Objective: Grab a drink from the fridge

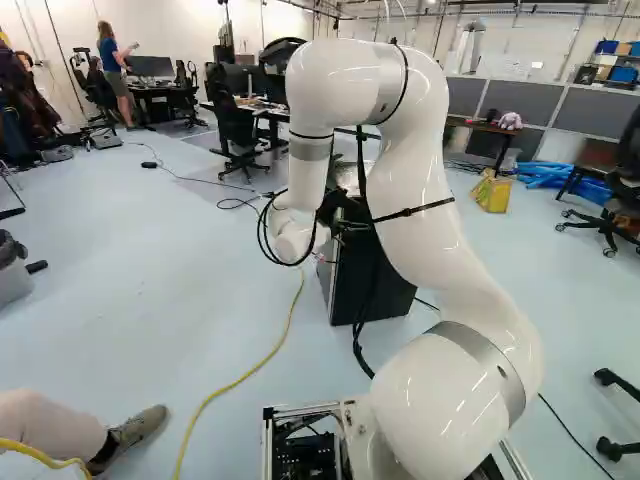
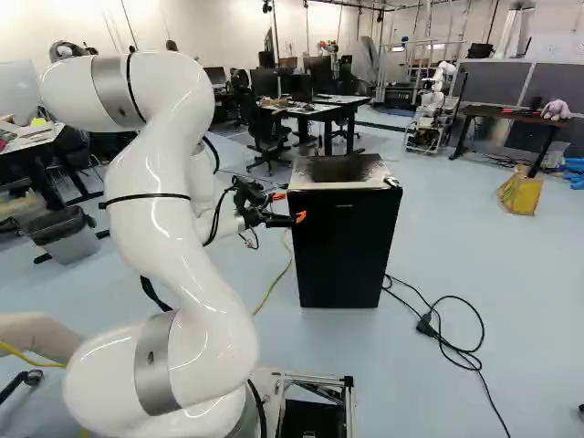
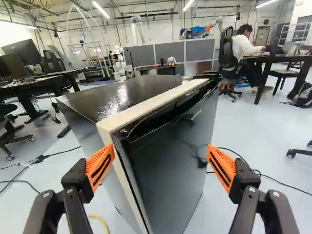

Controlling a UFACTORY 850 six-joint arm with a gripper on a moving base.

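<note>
1. Far left of the right base view: a grey bin (image 2: 73,245) with a dark liner; below it, a person's leg (image 2: 36,334) at the frame's edge.
2. Left of centre: the white arm (image 2: 169,246), rising from the foot and bending over at the top.
3. Centre: the black pincer (image 2: 291,207), its orange-padded fingers wide apart. The wrist view shows the fridge's near upper corner ahead, between them.
4. Right of centre: the black fridge (image 2: 343,251), upright on the floor (image 2: 529,301).
5. Lower right: a looped black cable (image 2: 479,338).
</note>
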